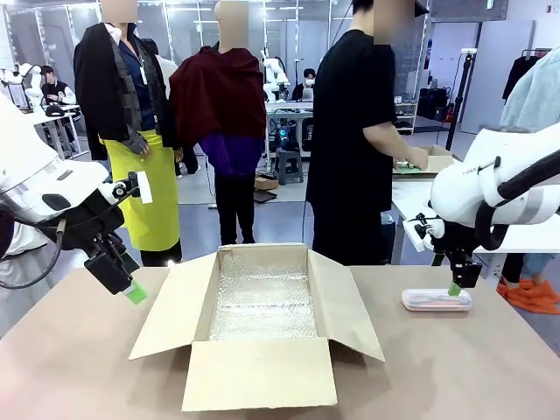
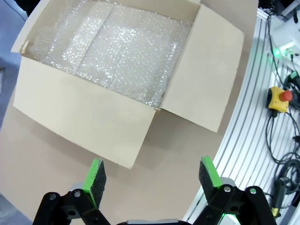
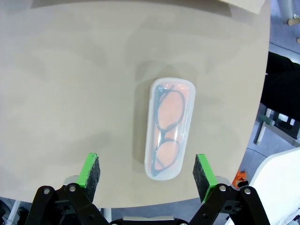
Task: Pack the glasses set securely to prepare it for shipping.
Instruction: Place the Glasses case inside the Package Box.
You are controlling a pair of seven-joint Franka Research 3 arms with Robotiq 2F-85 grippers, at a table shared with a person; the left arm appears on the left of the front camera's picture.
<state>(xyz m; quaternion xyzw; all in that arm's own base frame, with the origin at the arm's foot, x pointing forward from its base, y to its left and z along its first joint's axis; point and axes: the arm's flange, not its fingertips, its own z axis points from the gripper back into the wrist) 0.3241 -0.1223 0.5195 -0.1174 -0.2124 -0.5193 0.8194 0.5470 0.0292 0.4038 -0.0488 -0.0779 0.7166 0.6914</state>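
The pink glasses case (image 3: 168,127) lies flat on the table with dark-framed glasses showing through its lid. In the front view this pink case (image 1: 436,300) sits at the right of the table. My right gripper (image 3: 147,169) hovers just above it, open, with the case's near end between the green pads. From the front, the right gripper (image 1: 456,286) hangs straight over the case. My left gripper (image 2: 151,174) is open and holds nothing, above the table beside the box's left flap; in the front view it (image 1: 131,289) sits left of the box. The mint green case is out of view.
An open cardboard box (image 1: 262,350) lined with bubble wrap (image 2: 117,51) stands mid-table, flaps spread outward. A person in black (image 1: 354,140) stands at the far side, working at another table. Cables and a red stop button (image 2: 283,96) lie past the table's edge.
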